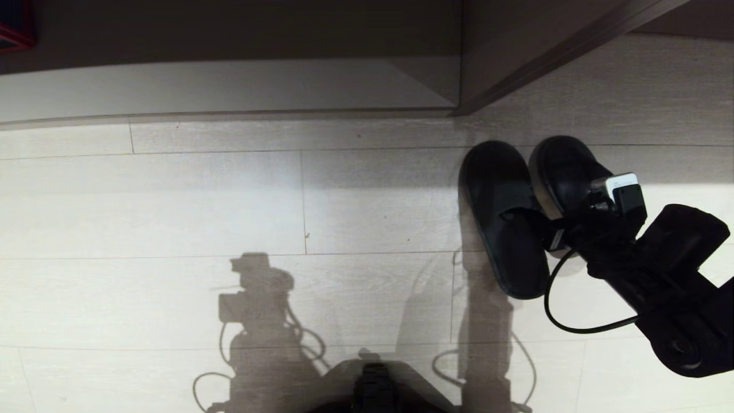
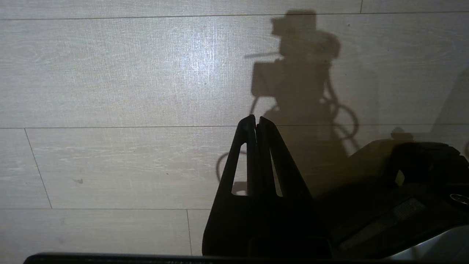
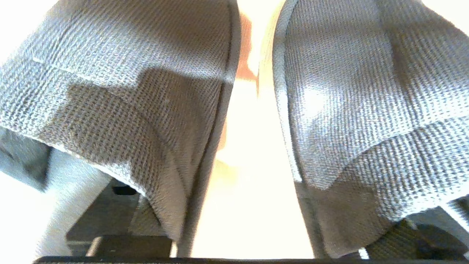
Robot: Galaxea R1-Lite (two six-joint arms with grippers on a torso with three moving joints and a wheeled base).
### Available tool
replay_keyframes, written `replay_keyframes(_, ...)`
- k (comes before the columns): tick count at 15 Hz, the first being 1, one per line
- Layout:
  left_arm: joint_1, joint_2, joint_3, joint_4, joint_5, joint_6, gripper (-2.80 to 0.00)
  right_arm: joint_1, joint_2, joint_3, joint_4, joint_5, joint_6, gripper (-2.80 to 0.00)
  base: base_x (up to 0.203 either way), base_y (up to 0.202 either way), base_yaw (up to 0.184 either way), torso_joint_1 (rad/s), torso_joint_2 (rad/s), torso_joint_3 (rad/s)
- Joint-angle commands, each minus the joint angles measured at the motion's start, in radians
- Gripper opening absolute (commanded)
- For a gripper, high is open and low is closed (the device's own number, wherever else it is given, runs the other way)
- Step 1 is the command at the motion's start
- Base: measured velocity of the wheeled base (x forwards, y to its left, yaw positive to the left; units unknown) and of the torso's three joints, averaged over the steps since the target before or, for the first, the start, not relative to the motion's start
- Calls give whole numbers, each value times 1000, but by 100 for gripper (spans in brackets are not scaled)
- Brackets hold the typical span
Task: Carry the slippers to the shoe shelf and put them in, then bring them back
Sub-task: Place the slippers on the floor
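The two dark slippers lie side by side on the pale floor at the right, one (image 1: 504,189) left of the other (image 1: 565,166), toes toward the shoe shelf (image 1: 229,92) along the back. My right gripper (image 1: 559,217) is low over their heel ends and open. One finger (image 3: 110,209) reaches under the band of one slipper (image 3: 128,91), the other finger under the band of the second slipper (image 3: 366,91). Bright floor shows in the gap between them. My left gripper (image 2: 256,120) hangs shut and empty over bare floor, outside the head view.
A dark wood-grain panel (image 1: 545,46) slants in just behind the slippers' toes. A red-edged object (image 1: 14,28) sits at the far back left. My base (image 1: 375,384) shows at the near edge, and a black cable (image 1: 550,307) loops off the right arm.
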Motion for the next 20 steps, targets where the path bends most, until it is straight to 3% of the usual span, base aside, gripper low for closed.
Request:
replay_keyframes(1,0,0,0,0,0,-1,-280,0,3,70,-8,2,-18,0,0,0,0,0,0,0)
replay_keyframes(5,1,-1,0,0,0,-1,-280,-1,15,116,-8,-21,-54,0,0,0,0,0,0,0)
replay_keyframes(9,0,0,0,0,0,-1,-280,0,51,78,-8,-81,-93,0,0,0,0,0,0,0)
replay_keyframes(11,0,0,0,0,0,-1,-280,0,43,59,74,-79,-91,0,0,0,0,0,0,0)
replay_keyframes(16,1,-1,0,0,0,-1,-280,7,45,-133,223,-149,-47,0,0,0,0,0,0,0)
replay_keyframes(20,1,-1,0,0,0,-1,-280,22,85,-221,243,-237,-2,0,0,0,0,0,0,0)
